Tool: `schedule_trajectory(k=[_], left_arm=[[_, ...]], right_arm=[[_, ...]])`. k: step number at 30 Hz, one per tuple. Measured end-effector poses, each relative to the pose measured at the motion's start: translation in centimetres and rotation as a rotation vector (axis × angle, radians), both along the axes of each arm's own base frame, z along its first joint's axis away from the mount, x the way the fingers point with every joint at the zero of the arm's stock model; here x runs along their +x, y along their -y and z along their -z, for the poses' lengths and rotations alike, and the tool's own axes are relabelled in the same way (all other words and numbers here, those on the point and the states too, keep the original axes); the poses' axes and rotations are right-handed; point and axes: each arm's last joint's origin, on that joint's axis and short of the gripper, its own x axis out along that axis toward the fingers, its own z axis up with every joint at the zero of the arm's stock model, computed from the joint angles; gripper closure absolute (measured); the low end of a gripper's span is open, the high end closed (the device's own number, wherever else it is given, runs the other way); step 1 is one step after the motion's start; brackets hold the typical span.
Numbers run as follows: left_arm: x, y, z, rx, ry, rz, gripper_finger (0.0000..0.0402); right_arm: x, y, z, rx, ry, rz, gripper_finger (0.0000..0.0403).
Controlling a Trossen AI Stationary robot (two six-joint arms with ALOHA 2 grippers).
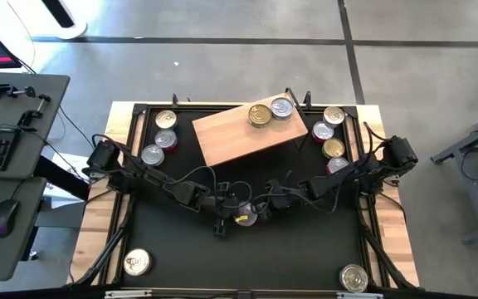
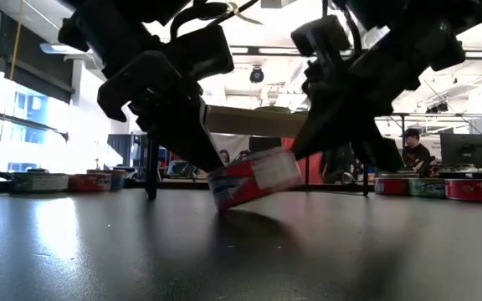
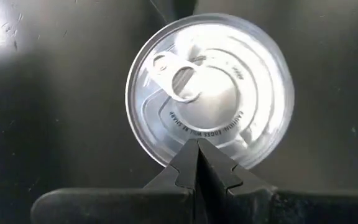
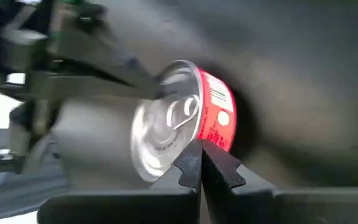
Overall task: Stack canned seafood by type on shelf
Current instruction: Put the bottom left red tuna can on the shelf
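Tilting red tin [image 2: 253, 178] between shut left claw [image 3: 197, 163], right claw [image 4: 199, 163].

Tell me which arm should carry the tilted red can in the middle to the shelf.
Right, probably. The left end effector and right end effector are both shut at the tilted can, neither gripping it, but the two cans on the shelf sit at its end nearer the right arm.
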Motion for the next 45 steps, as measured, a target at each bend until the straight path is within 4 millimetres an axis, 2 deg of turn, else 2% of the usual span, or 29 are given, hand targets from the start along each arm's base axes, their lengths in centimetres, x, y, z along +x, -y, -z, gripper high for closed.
schedule_trajectory(k=[8, 18, 24, 26, 29, 32, 37, 41, 45], left_arm=[[-0.3, -0.2, 0.9, 0.015, -0.040, -0.005, 0.0401], [-0.4, -0.9, 0.1, 0.066, -0.057, 0.020, 0.0401], [-1.9, -2.4, -1.9, 0.094, -0.143, -0.030, 0.0401], [-2.5, -2.7, -2.8, 0.088, -0.152, -0.061, 0.0401], [-3.4, -2.5, -4.4, 0.052, -0.132, -0.111, 0.0401], [-4.3, -1.6, -6.4, 0.001, -0.071, -0.146, 0.0401], [-6.4, 0.3, -9.9, -0.095, 0.059, -0.189, 0.0401], [-8.7, 1.4, -12.3, -0.150, 0.137, -0.234, 0.0401], [-10.9, 1.8, -14.5, -0.216, 0.229, -0.305, 0.0401]], right_arm=[[0.6, -0.2, -1.0, 0.049, 0.102, -0.015, 0.0403], [0.8, 0.0, -1.5, 0.017, 0.144, -0.045, 0.0403], [0.7, 1.4, -4.5, -0.102, 0.297, -0.132, 0.0403], [0.8, 1.9, -5.5, -0.178, 0.352, -0.202, 0.0402], [1.9, 2.3, -8.0, -0.305, 0.394, -0.347, 0.0396], [3.6, 2.2, -10.4, -0.455, 0.319, -0.524, 0.0363], [6.0, 1.7, -12.6, -0.638, 0.134, -0.790, 0.0254], [7.4, 1.5, -12.6, -0.715, -0.009, -1.025, 0.0171], [9.0, 1.0, -11.4, -0.744, -0.077, -1.236, 0.0129]])
